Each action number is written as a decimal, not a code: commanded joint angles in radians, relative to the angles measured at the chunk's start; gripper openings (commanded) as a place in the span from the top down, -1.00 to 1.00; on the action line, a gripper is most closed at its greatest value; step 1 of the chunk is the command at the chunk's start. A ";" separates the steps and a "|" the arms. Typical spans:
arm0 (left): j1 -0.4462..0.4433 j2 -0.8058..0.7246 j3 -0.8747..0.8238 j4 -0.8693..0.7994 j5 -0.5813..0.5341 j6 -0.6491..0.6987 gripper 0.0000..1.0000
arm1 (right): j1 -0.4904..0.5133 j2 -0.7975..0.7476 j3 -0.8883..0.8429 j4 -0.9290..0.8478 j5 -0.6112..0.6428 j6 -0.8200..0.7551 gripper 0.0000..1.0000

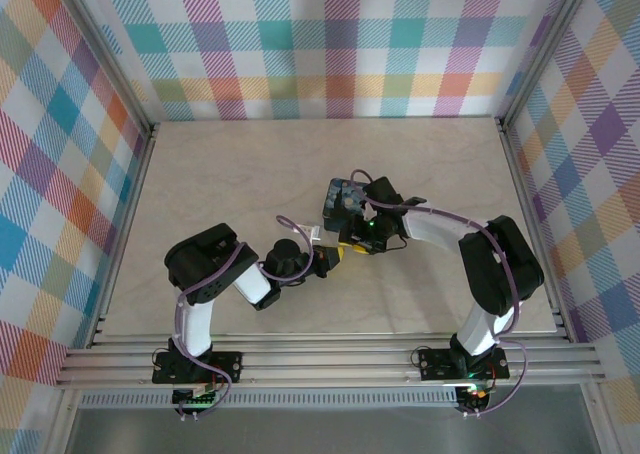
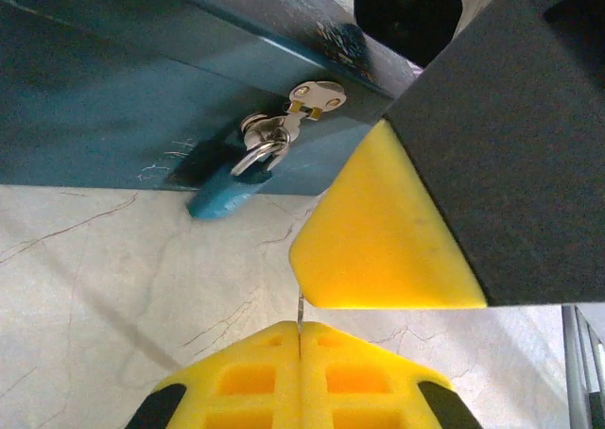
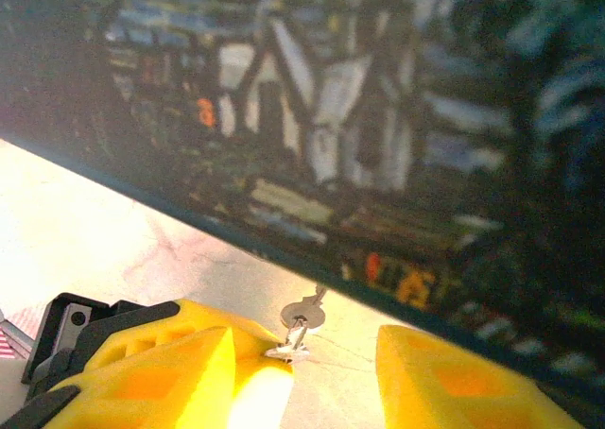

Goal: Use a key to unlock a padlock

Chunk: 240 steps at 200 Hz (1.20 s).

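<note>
In the top view the table lies bare across its upper and left parts. Right of centre the tin stands, with the left gripper and right gripper crowded at its lower edge. In the left wrist view 1 yellow finger of the right gripper walls off the padlock from the right; its lower-left side is open table. The key stands in the narrow gap below that finger.

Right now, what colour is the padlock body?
Blue; the padlock shows best in left wrist view.
</note>
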<state>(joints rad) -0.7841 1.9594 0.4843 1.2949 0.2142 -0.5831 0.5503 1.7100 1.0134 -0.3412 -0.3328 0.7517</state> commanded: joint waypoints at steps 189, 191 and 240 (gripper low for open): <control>0.162 -0.536 0.098 -0.602 0.472 -0.038 1.00 | -0.033 -0.450 -0.099 0.186 -0.252 -0.132 0.23; 0.165 -0.545 0.100 -0.612 0.477 -0.036 1.00 | -0.033 -0.453 -0.098 0.181 -0.254 -0.135 0.23; 0.202 -0.737 0.144 -0.838 0.523 0.018 1.00 | -0.036 -0.474 -0.083 0.191 -0.353 -0.136 0.12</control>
<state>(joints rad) -0.5961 1.3006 0.5949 0.5941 0.6773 -0.6086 0.5163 1.2461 0.8978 -0.1585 -0.5999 0.6376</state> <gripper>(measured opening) 0.046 0.436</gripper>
